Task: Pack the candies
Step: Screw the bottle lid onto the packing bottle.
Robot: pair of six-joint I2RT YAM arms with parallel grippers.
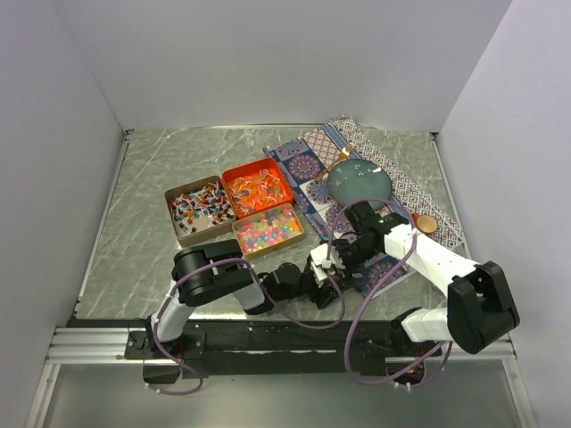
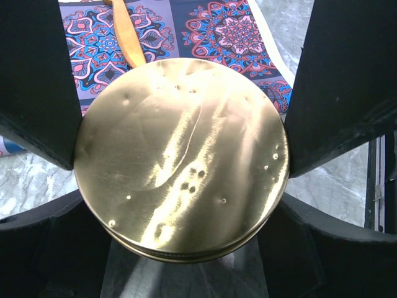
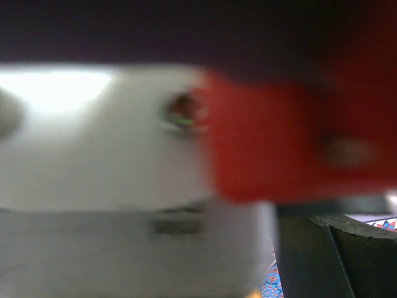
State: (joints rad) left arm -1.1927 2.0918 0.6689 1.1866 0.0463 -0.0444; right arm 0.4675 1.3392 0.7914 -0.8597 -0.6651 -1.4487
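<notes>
Where three tins (image 1: 169,203) sit touching just left of the patterned cloth (image 1: 303,165), the candies (image 1: 268,230) fill them: wrapped red-white-dark, orange-red, multicoloured beads. Bare marble table (image 1: 143,178) lies left of them. My left pincer (image 2: 183,124) clamps a round gold lid (image 2: 186,186). My right pincer (image 1: 350,242) shows only as blur, so I cannot tell its state.

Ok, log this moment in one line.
left gripper: clamped on gold lid | right gripper: state unclear | candies: in three tins
</notes>
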